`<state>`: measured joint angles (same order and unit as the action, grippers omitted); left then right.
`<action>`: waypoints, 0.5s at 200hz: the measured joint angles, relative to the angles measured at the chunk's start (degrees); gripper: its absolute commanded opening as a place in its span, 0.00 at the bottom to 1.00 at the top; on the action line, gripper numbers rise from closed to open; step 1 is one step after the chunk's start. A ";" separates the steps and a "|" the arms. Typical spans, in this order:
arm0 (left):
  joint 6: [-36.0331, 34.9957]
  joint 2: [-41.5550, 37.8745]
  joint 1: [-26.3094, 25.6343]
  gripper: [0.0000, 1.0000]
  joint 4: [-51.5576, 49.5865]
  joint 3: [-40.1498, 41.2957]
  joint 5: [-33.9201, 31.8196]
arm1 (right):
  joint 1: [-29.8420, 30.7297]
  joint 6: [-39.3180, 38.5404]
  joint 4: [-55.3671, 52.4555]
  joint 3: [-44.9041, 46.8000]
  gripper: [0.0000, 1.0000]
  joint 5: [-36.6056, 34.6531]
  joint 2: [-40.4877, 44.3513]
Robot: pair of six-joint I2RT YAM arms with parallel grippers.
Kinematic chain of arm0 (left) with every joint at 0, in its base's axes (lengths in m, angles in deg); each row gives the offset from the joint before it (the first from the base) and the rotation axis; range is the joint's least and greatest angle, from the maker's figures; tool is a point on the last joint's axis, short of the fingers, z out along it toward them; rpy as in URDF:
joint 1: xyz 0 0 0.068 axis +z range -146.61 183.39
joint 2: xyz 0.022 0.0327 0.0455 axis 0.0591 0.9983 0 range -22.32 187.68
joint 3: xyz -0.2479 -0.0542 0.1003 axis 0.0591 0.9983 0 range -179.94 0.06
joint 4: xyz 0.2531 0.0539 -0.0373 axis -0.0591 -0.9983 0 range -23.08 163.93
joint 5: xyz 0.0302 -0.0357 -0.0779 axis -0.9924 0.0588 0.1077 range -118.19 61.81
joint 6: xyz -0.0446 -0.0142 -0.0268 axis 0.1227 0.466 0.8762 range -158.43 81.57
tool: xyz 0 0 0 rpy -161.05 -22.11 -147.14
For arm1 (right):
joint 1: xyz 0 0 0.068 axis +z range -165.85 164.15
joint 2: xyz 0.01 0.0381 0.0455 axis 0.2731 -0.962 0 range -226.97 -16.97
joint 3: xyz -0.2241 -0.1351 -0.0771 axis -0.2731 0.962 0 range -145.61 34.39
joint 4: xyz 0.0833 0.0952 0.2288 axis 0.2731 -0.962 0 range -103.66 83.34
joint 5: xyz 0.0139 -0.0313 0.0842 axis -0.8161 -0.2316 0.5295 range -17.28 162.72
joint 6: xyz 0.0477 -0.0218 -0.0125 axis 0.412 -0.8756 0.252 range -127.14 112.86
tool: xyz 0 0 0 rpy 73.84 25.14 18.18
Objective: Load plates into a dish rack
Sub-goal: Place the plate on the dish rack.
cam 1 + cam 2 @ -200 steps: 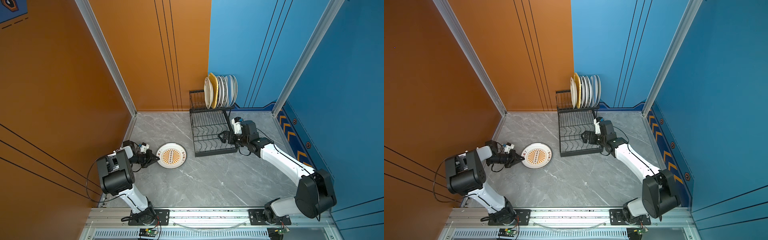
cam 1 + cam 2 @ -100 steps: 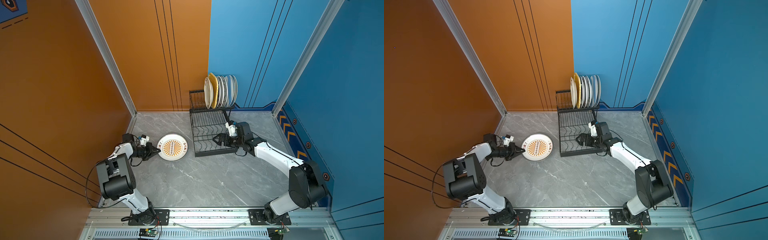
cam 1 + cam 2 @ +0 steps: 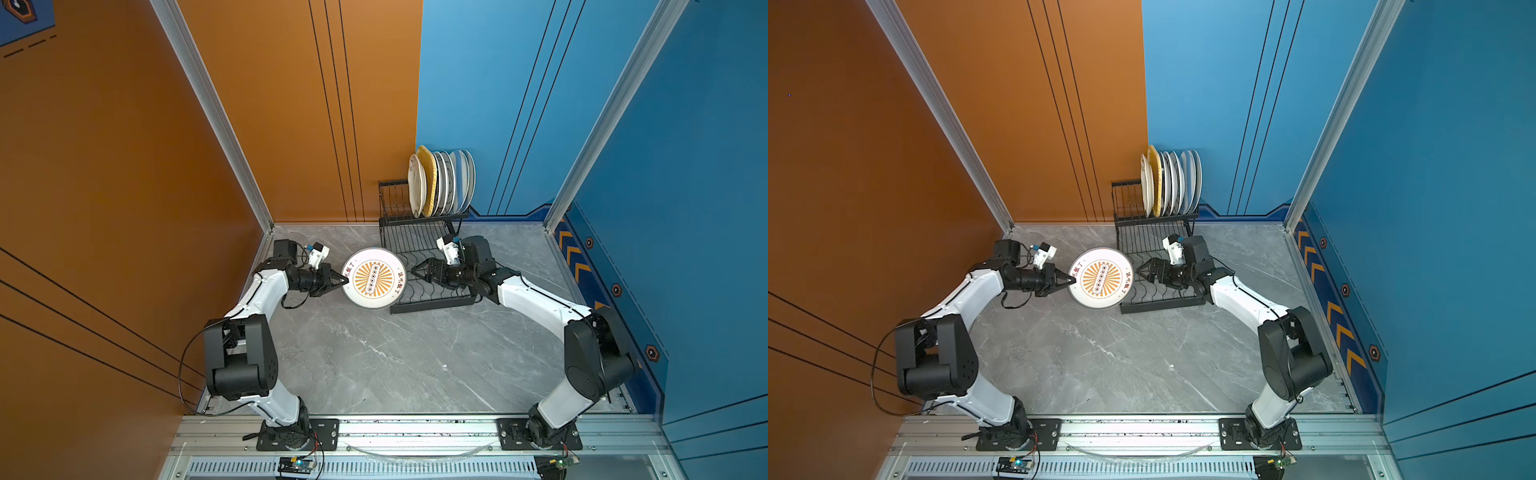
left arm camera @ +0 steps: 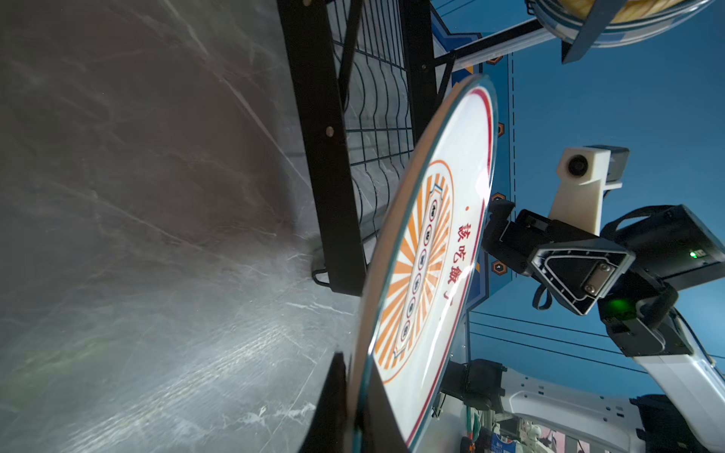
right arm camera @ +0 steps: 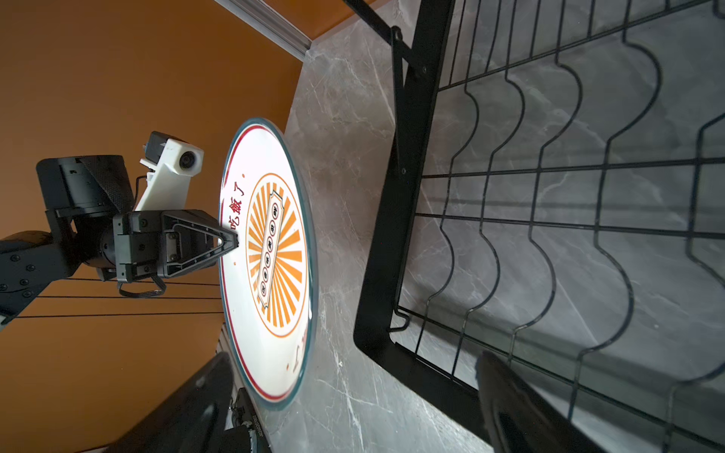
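The table (image 3: 395, 365) is a grey stone-look slab with pale veins. 1 thing stands directly on it: the black wire dish rack (image 3: 432, 304), at the far side, its raised rear part close to the back wall (image 3: 374, 124), its low front part toward the middle.

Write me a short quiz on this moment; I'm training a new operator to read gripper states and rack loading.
1. True or false: the left gripper is shut on the sunburst plate at its rim.
2. The right gripper is: A) shut on the plate, B) open near the plate, C) clamped on a rack wire.
3. Which tier of the dish rack holds the standing plates?
Key: 1 true; 2 B; 3 the raised rear tier.
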<state>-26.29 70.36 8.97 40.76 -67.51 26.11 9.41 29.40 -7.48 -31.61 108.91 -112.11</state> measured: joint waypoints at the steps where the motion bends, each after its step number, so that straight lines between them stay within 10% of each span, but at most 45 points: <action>1: 0.02 0.00 -0.26 0.00 0.02 -0.15 0.02 | 0.02 0.02 0.04 -0.07 0.93 0.07 -0.04; 100: 1.42 3.87 -7.58 0.00 0.00 -4.63 2.82 | 0.48 8.44 10.99 0.26 0.48 7.50 -3.37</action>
<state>-24.87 74.23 1.39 40.76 -72.14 28.93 9.89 37.83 3.51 -31.35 116.40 -115.47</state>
